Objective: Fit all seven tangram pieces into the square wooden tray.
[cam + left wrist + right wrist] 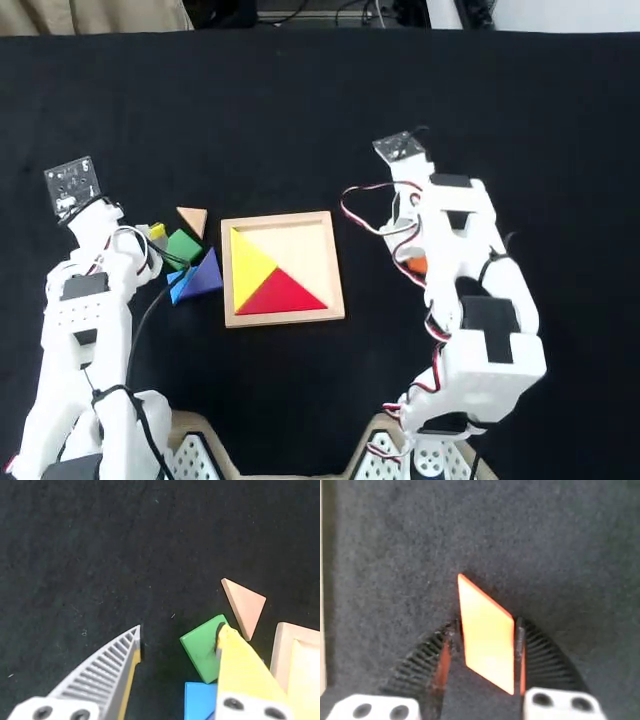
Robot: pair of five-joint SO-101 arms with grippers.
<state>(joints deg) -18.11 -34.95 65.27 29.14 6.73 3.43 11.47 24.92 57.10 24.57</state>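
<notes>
- The table cloth [300, 110] is plain black across the whole frame.
- The wooden tray [283, 217], at centre, is pale natural wood; its bare floor at upper right has the same tone.
- Inside it, the yellow triangle [248, 262] fills the left and the red triangle [285, 293] the bottom.
- Left of the tray: a tan triangle [192, 220], a green square [183, 246], a bright blue piece [179, 286] and a violet-blue triangle [207, 277].
- The parallelogram [487, 637] is orange.
- The left gripper [178, 629] has one yellow finger [240, 675] and one grey ribbed finger [107, 670] edged in yellow.
- The right gripper [486, 623] has black ribbed fingers [545, 655] with orange-red inner edges.
- Both arms [480, 300] are white with black blocks; their wires [365, 210] are red, white and black.
</notes>
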